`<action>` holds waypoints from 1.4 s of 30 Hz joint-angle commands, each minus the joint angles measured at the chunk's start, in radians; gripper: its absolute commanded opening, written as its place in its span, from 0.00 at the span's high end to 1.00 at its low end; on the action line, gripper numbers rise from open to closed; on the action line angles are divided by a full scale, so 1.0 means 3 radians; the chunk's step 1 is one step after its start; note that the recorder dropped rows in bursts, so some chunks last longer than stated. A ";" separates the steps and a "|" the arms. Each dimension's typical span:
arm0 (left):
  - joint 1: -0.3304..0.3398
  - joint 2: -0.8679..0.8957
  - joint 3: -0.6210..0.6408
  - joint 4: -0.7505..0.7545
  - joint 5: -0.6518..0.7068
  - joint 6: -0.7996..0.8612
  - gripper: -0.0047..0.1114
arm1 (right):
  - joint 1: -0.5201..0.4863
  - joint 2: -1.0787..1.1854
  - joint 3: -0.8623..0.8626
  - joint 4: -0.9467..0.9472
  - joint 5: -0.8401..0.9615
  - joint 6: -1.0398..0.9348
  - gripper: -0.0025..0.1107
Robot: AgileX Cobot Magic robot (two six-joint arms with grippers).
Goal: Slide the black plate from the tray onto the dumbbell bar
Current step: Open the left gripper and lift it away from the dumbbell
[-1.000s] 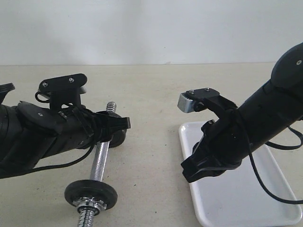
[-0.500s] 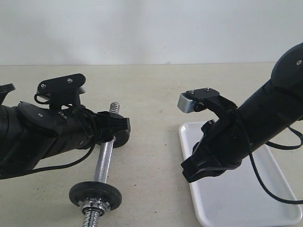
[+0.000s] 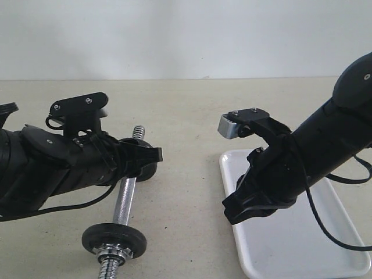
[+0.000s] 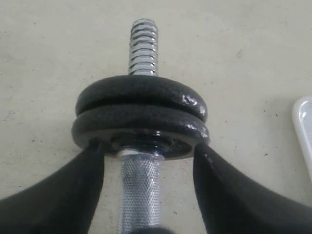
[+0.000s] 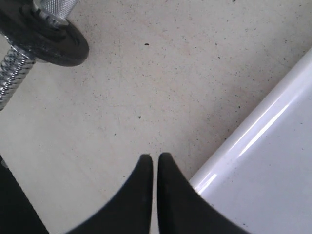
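The black plate [image 4: 141,129] is off the tray [image 3: 290,244] and sits on the far end of the bar [image 4: 139,195]. It lies flat against a second plate [image 4: 141,92] just beyond it, and bare thread [image 4: 144,44] sticks out past both (I take the task's plate to be the one nearer the gripper, which is only a judgement). The left gripper [image 4: 148,151] is about half open with a finger on either side of the black plate's rim, gripping nothing. Whether the tips brush the rim is hard to tell. The right gripper [image 5: 155,163] is closed tight and empty, hovering by the tray's left edge. A third plate [image 3: 113,238] sits on the bar's near end. The sliding step looks finished. The next move calls for drawing the left gripper straight back along the bar, clear of the rim, so the plates are not dragged.
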 commanded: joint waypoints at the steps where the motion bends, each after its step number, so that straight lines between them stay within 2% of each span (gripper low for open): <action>1: 0.0002 -0.0077 -0.0002 0.0005 0.0062 0.0129 0.51 | -0.0005 -0.0043 0.0014 0.0011 0.0000 -0.0036 0.98; 19: -0.0012 -0.0716 0.0028 0.0005 0.0234 0.0855 0.53 | -0.0005 -0.0043 0.0014 -0.0001 0.0057 -0.0104 0.98; 22: -0.0012 -0.0787 0.0095 0.0005 0.0221 0.0980 0.59 | -0.0005 -0.0043 0.0014 -0.0001 0.0036 -0.0144 0.98; 28: -0.0012 -0.0912 0.0242 0.0005 0.0168 0.1018 0.80 | -0.0005 -0.0043 0.0014 -0.0001 -0.0005 -0.0144 0.98; 32: -0.0012 -0.1073 0.0278 0.0005 0.0189 0.1404 0.92 | -0.0005 -0.0043 0.0014 -0.0128 -0.0075 -0.0144 0.98; 37: -0.0012 -0.1342 0.0278 0.0005 0.0339 0.1586 0.92 | -0.0005 -0.0043 0.0014 -0.0546 -0.0132 -0.0144 0.98; 42: -0.0012 -0.1707 0.0369 0.0005 0.0761 0.2280 0.92 | -0.0005 -0.0043 0.0014 -0.0704 -0.0089 -0.0138 0.98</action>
